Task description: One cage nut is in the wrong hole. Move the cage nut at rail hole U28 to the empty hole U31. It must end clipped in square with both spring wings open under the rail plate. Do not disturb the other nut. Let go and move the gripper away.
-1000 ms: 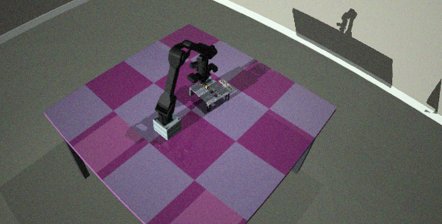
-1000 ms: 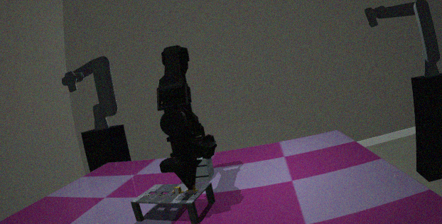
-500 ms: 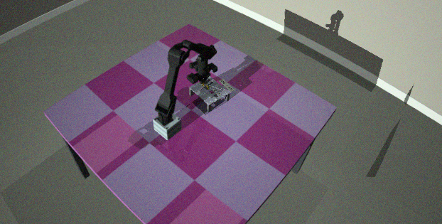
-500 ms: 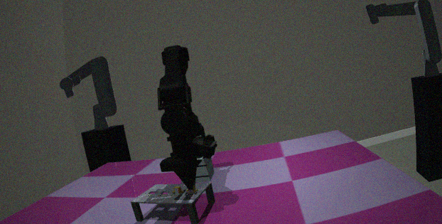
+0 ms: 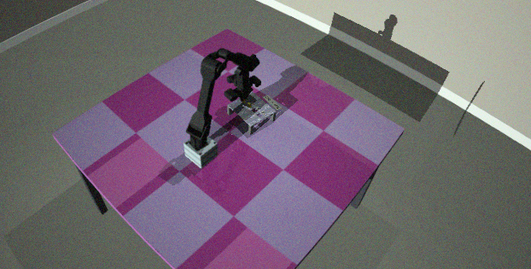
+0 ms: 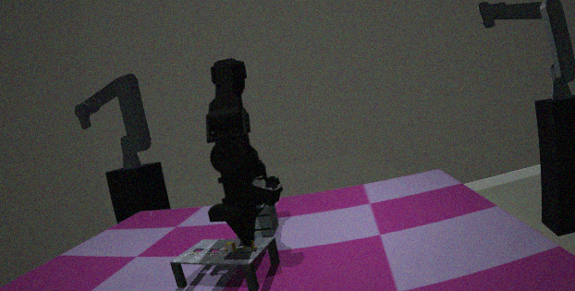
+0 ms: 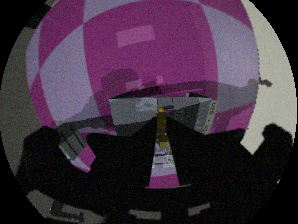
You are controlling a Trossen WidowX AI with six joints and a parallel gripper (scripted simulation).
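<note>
yellow cage nut (image 5: pixel 248 104) (image 6: pixel 253 246) (image 7: pixel 161 121) in end effector (image 5: pixel 246 101) (image 6: pixel 249 244) (image 7: pixel 161 119), long axis up-down in wrist view

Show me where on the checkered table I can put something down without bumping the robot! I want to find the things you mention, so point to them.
Best room, I think: the table (image 5: pixel 171 201) (image 6: pixel 416 226) (image 7: pixel 150 60) squares between the arm's base (image 5: pixel 194 157) (image 6: pixel 266 222) and the top view's near edge, or toward its right corner. Crowded: the rail stand (image 5: pixel 261 119) (image 6: pixel 185 260) (image 7: pixel 126 117), with gripper (image 5: pixel 246 101) (image 6: pixel 250 244) (image 7: pixel 161 119) and nuts, and beneath the arm (image 5: pixel 207 98) (image 6: pixel 233 157).

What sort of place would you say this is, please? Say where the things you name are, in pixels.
Probably a robotics lab or test room: a black arm (image 5: pixel 207 94) (image 6: pixel 228 152) stands on a checkered table (image 5: pixel 179 205) (image 6: pixel 337 254), and two more arms stand on dark pedestals (image 6: pixel 139 194) (image 6: pixel 559 166) behind it.
</note>
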